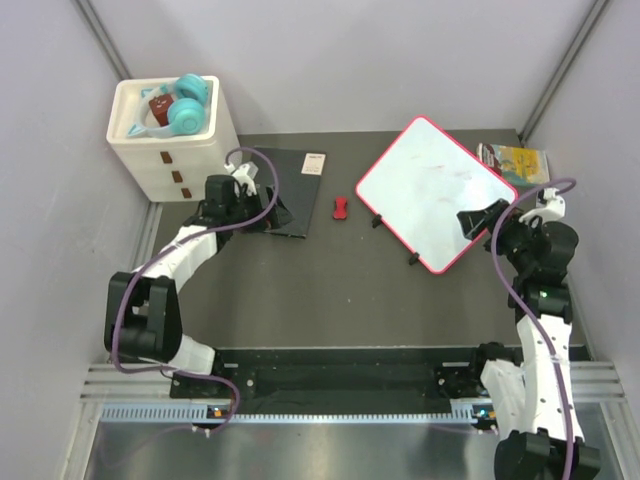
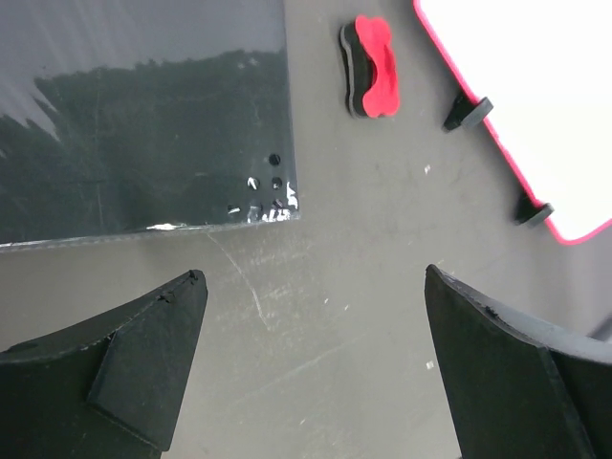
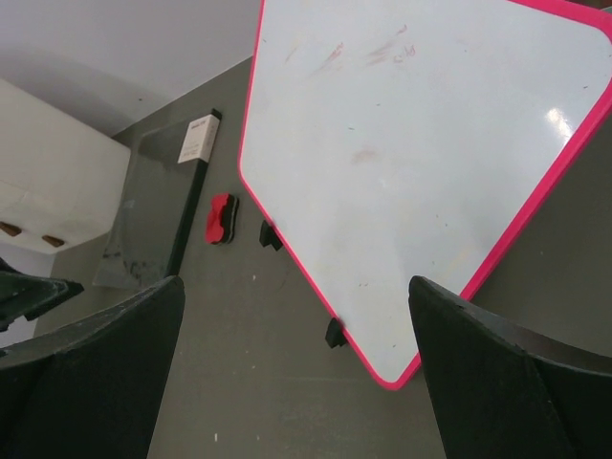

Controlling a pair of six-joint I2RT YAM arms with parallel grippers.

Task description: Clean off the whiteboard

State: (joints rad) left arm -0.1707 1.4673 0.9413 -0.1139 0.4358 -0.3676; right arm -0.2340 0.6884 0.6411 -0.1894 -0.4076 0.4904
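The whiteboard point(image 1: 435, 190), white with a pink-red frame and small black feet, lies turned diagonally at the back right. It also shows in the left wrist view point(image 2: 535, 96) and the right wrist view point(image 3: 411, 143), bearing only faint reddish smudges. A red and black eraser point(image 1: 342, 208) point(image 2: 368, 65) point(image 3: 220, 218) lies on the table just left of the board. My left gripper point(image 1: 268, 215) point(image 2: 313, 277) is open and empty over the near edge of the black notebook point(image 1: 290, 185). My right gripper point(image 1: 482, 218) point(image 3: 296, 282) is open and empty at the board's near right corner.
The black notebook point(image 2: 143, 115) lies left of the eraser. A small yellow-green book point(image 1: 515, 160) lies behind the board's right corner. A white drawer unit point(image 1: 170, 140) with teal headphones point(image 1: 188, 105) on top stands at the back left. Grey walls enclose the table.
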